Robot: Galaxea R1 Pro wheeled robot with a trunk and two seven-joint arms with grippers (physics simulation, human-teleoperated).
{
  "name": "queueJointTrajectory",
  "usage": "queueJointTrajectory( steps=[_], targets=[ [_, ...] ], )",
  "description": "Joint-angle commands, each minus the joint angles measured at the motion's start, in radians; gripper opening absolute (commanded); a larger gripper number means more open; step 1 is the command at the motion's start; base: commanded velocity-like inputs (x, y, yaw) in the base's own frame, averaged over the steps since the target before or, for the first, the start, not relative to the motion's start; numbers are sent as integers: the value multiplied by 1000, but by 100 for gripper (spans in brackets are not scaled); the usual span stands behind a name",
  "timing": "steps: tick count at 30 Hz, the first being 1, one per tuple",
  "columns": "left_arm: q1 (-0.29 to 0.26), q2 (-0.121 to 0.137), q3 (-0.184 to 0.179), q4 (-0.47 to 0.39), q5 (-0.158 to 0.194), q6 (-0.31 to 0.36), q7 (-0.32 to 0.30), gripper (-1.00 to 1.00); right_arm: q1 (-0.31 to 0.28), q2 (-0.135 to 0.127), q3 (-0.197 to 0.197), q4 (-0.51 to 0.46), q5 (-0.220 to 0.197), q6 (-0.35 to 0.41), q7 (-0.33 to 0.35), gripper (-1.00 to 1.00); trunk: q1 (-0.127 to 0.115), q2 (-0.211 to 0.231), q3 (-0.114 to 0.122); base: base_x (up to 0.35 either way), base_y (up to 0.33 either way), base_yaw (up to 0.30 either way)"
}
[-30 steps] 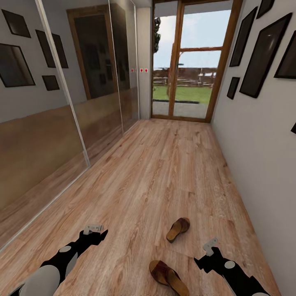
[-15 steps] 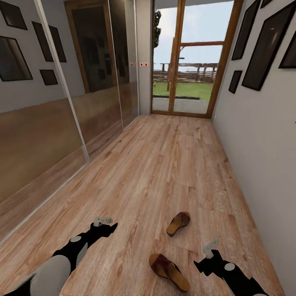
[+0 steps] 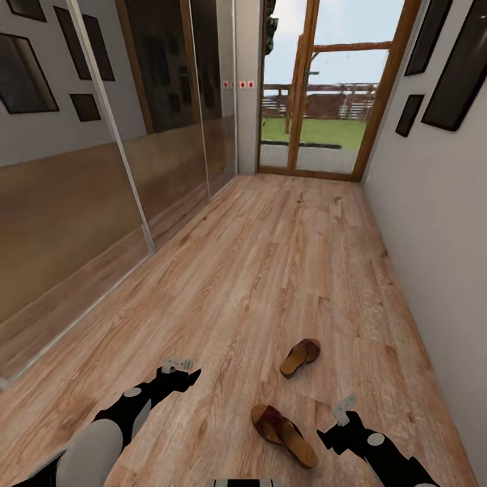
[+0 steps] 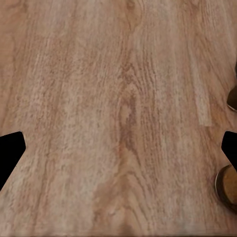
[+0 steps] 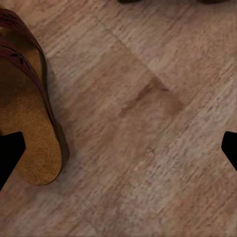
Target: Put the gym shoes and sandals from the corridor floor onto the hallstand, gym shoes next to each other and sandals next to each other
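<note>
Tilted slightly down, the head view frames two dark brown leather sandals (image 3: pixel 292 392) higher.
Both are seen lying apart on light wood-grain plank floor (image 3: pixel 270 270); left end effector (image 4: pixel 118 148) and right end effector (image 5: pixel 118 148) are held spread.

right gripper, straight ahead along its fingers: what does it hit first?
Most likely bare corridor floor. The right gripper looks open, with wood planks between the fingertips. The near sandal lies off to one side, by one fingertip, so it could be grazed; depth is unclear.
</note>
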Motion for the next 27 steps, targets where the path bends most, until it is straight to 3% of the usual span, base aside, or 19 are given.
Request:
queueJointTrajectory(
  steps=[1,16,27],
  targets=[
    [0,0,8,-1,-11,-3,-3,100,0,1,-9,0,10,-4,7,100,0,0,-2,0,0,137],
    [1,6,11,-3,-11,-6,-5,100,0,2,-8,0,10,-4,7,100,0,0,-7,0,0,25],
    [1,9,13,-3,-10,-5,-5,100,0,32,-8,17,13,-3,7,100,0,0,-16,0,0,106]
  ],
)
